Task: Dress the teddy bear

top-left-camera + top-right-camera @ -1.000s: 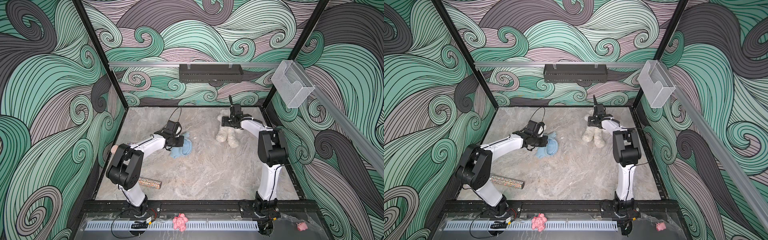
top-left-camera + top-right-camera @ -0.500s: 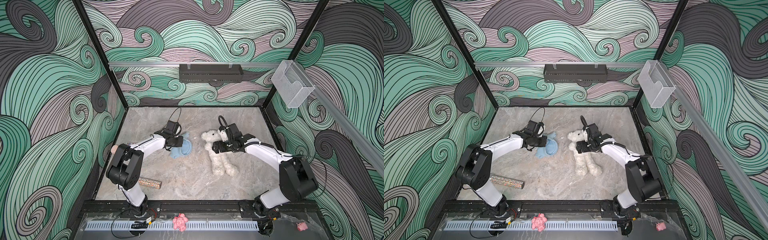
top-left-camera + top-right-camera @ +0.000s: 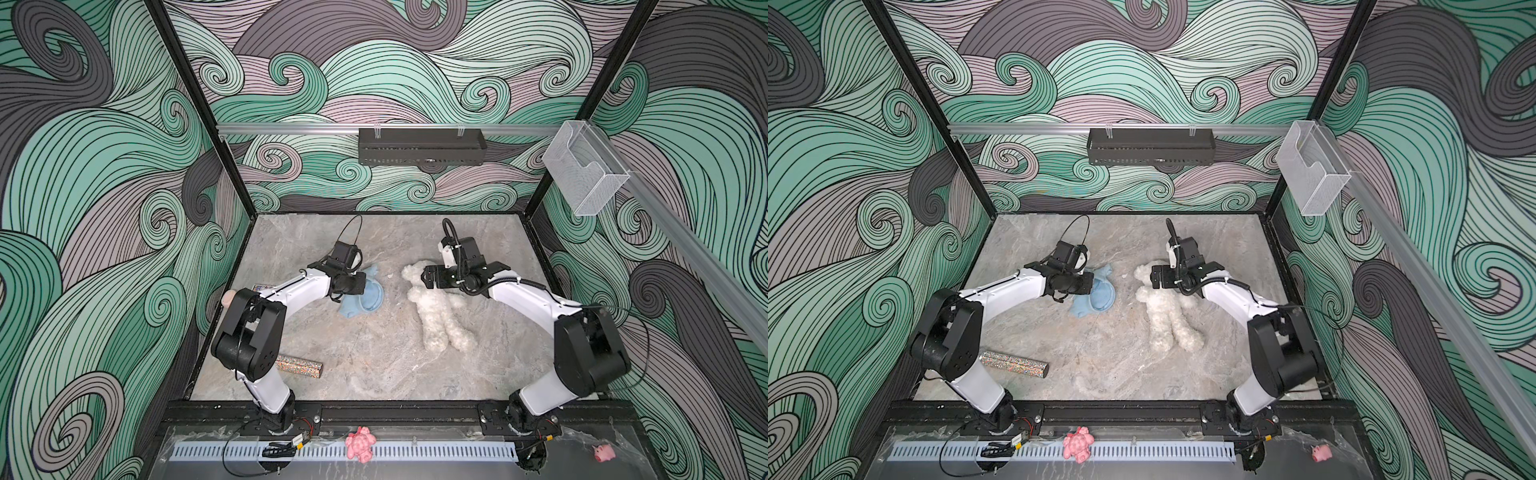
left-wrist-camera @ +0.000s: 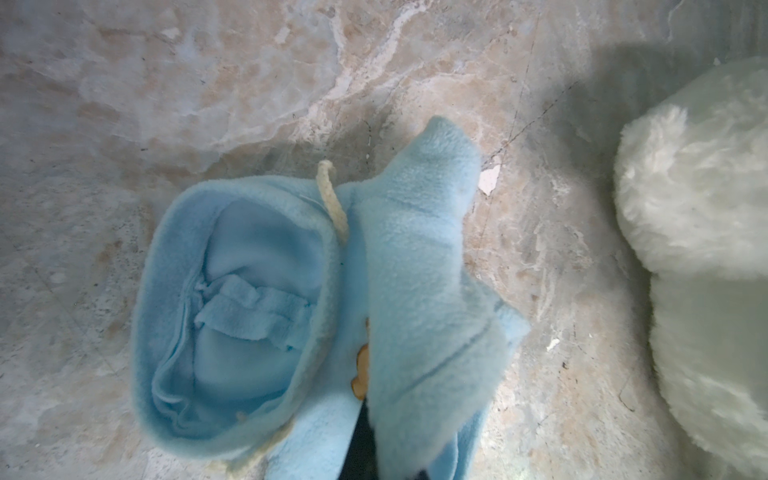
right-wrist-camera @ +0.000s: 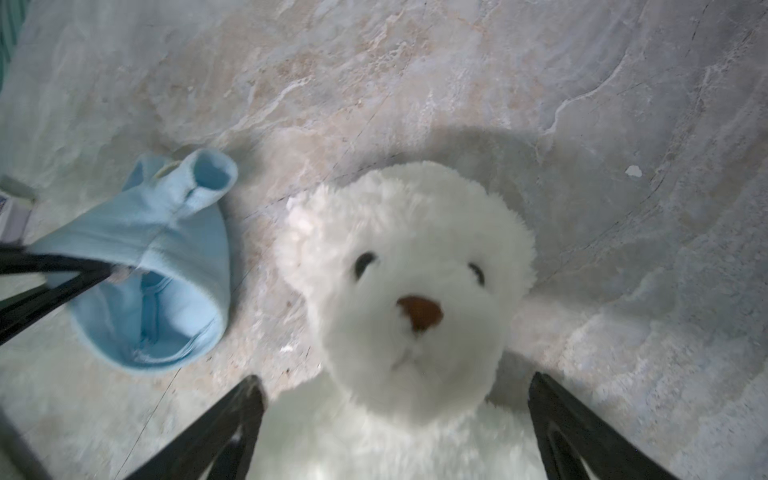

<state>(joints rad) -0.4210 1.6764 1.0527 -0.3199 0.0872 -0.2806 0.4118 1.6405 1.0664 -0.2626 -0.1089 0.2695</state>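
Note:
The teddy bear [image 3: 436, 309], fluffy and white, lies face up in mid-table with its legs toward the front, seen in both top views [image 3: 1165, 309]. My right gripper [image 3: 428, 277] hovers over its neck, open. In the right wrist view the black fingers [image 5: 232, 415] stand wide apart on either side of the teddy bear [image 5: 411, 291] without pinching it. Left of the bear lies a light blue hooded garment [image 3: 365, 296]. My left gripper [image 3: 360, 283] is shut on an edge of it. In the left wrist view the garment [image 4: 257, 307] covers those jaws almost wholly.
A glittery tube [image 3: 297, 366] lies at the front left near the left arm's base. A pink lumpy toy [image 3: 360, 442] and a tiny pink pig [image 3: 603, 452] sit outside the front rail. A black basket [image 3: 422, 146] and a clear box [image 3: 584, 170] hang on the walls.
My right arm brought the teddy bear from the back right to mid-table and its jaws widened off it. The left arm and garment have stayed put.

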